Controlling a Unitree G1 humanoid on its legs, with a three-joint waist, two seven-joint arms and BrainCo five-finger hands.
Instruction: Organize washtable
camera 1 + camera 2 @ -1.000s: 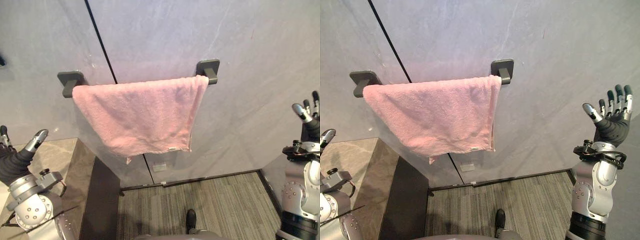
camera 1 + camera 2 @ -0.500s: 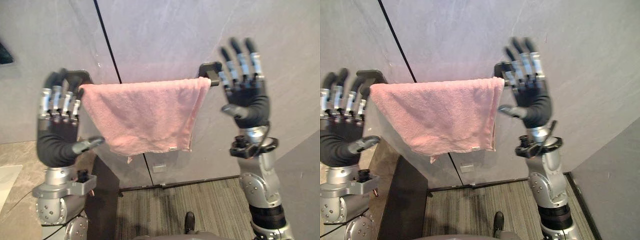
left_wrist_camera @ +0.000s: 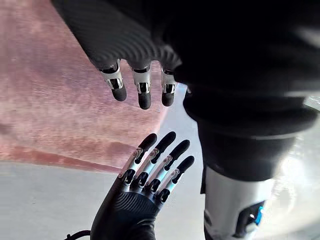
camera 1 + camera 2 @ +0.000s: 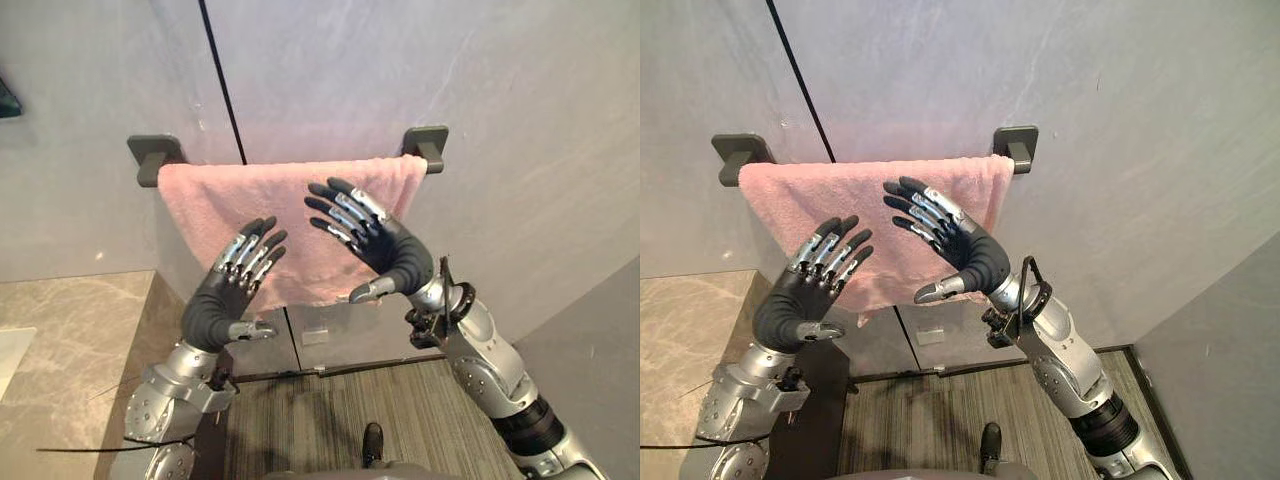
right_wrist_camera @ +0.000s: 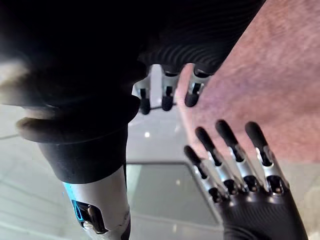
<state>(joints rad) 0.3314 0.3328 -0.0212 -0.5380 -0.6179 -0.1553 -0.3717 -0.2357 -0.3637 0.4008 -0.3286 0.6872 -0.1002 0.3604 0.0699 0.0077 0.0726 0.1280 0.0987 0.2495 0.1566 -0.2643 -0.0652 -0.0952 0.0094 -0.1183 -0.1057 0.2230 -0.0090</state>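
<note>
A pink towel (image 4: 290, 195) hangs over a bar between two dark grey wall brackets (image 4: 150, 155) (image 4: 425, 145). Both hands are raised in front of its middle with straight, spread fingers and hold nothing. My left hand (image 4: 215, 305) is lower, before the towel's bottom edge. My right hand (image 4: 395, 255) is higher, its fingertips over the cloth. Whether either hand touches the towel cannot be told. In the left wrist view its own fingers (image 3: 142, 90) point at the towel (image 3: 60, 115), with the right hand (image 3: 145, 185) beside them. The right wrist view shows the towel (image 5: 260, 90) and the left hand (image 5: 250, 200).
A marble counter (image 4: 60, 340) with a white basin edge (image 4: 8, 350) lies at the lower left. Its dark side panel drops to a striped carpet floor (image 4: 330, 410). The grey wall has a black vertical seam (image 4: 225, 80) and a small outlet plate (image 4: 315, 337) under the towel.
Both hands have swung in from beside the bar's ends to the front of the towel's middle. The towel hangs as before.
</note>
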